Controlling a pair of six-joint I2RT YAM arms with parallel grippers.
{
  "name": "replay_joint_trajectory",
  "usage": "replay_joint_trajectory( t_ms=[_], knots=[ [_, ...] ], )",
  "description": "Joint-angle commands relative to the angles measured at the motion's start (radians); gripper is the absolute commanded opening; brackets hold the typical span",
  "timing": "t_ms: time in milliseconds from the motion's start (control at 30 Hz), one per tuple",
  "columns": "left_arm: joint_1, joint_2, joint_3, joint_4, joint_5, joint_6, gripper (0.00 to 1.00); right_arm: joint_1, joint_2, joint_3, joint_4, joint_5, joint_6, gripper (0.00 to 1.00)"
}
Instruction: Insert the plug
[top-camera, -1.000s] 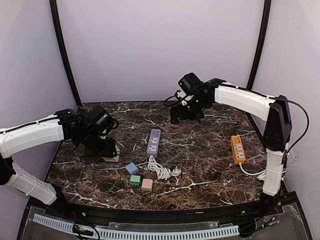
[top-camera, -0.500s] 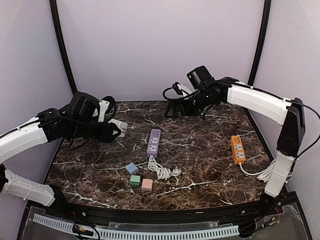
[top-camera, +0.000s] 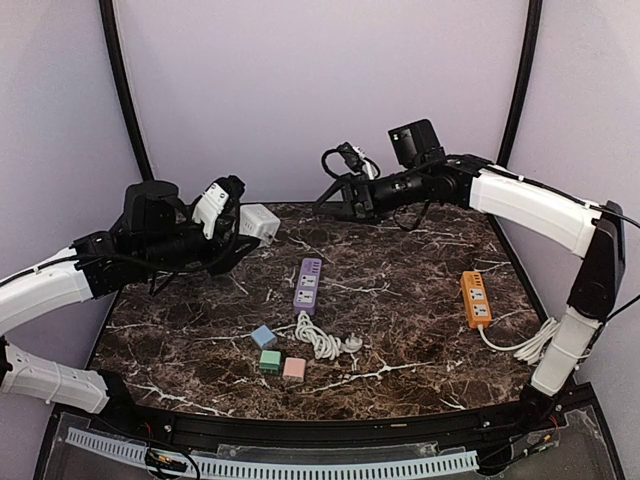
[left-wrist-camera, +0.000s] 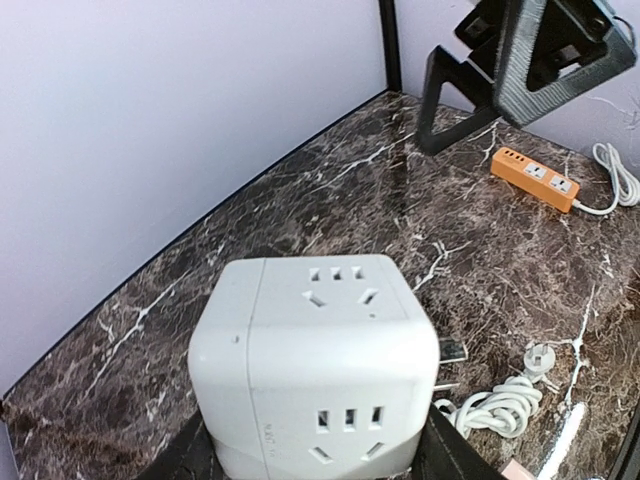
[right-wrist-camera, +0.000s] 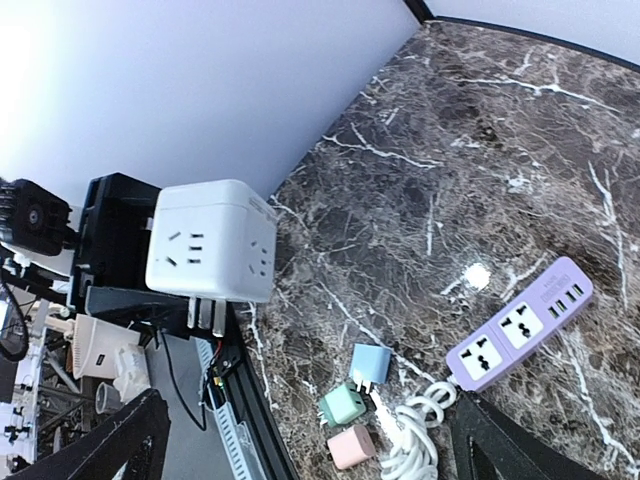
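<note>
**Cube adapter's in the air, nothing plugged in yet**

Your left jaws are clamped on the white cube adapter (top-camera: 258, 221), holding it up off the desk (top-camera: 420, 340) over the back-left corner. In the right wrist view you can see its prongs sticking out of one face. Your right jaws are spread wide with nothing between them, hanging high near the back wall.

So I'd call the pickup done and the actual insertion not yet started. The purple power strip (top-camera: 308, 284) lies mid-desk with its sockets bare and its white cord (top-camera: 318, 338) coiled at the near end. The orange power strip (top-camera: 476, 298) is off to the right, nothing in it that I can see.

My guess is the cube goes into the purple one. That leaves carrying it over, lining up the prongs and pushing in. The strip looks loose, so it might slide.
</note>
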Motion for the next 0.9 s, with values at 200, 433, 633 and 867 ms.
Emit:
replay_joint_trajectory(
  t_ms=[200, 433, 633, 867],
  knots=[
    [-0.003, 0.034, -0.022, 0.203, 0.148, 0.145, 0.01, 0.017, -0.016, 0.004, 0.187, -0.097, 0.222, 0.98],
    [-0.003, 0.123, 0.068, 0.185, 0.137, 0.113, 0.01, 0.115, 0.009, 0.132, 0.029, 0.197, 0.08, 0.98],
    [-0.003, 0.172, 0.129, 0.155, 0.131, 0.077, 0.01, 0.181, 0.031, 0.14, 0.017, 0.356, 0.044, 0.97],
    [-0.004, 0.177, 0.138, 0.158, 0.168, 0.05, 0.01, 0.224, 0.072, 0.175, 0.018, 0.457, 0.02, 0.95]
  ],
)
